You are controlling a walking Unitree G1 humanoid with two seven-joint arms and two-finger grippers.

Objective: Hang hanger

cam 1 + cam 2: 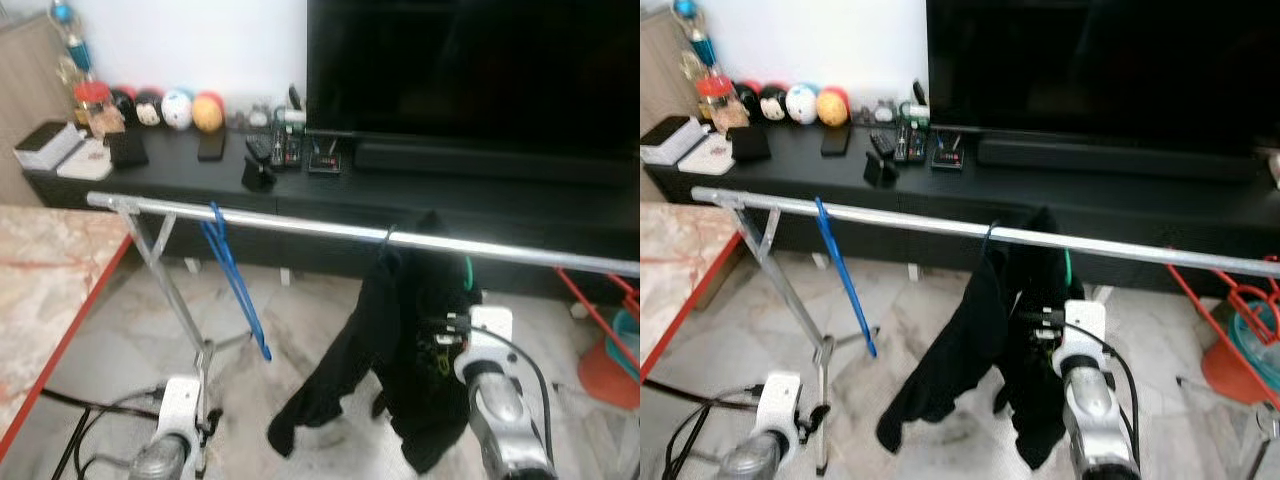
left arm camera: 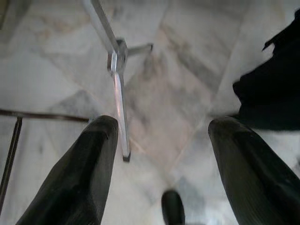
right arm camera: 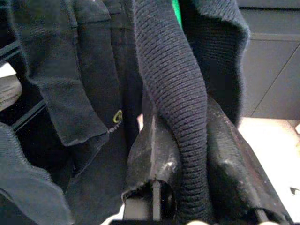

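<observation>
We see a long silver metal rail (image 1: 300, 226) of a clothes rack that runs across the room, before a low black TV cabinet (image 1: 500, 200); a black knitted garment (image 1: 400, 350) on a green hanger (image 1: 466, 270) is held at this rail, and its hook seems not yet over the bar; a thin blue plastic hanger (image 1: 235, 280) hangs further to our left, well apart from it; our right gripper (image 3: 187, 187) is raised into the garment, and in the right wrist view its two black fingers are closed on a ribbed fold of the black cloth, just under the green hanger; so the hanger lies directly above this gripper, and the rail's long axis goes from left to right across it; the right arm is clearly the nearer one; our left gripper (image 2: 159, 168) hangs low over the marble floor (image 2: 187, 93) with fingers wide apart and holding nothing, near the rack's silver leg (image 2: 117, 93); we judge the coming move is to keep hold of the cloth and bring the hook up over the bar
</observation>
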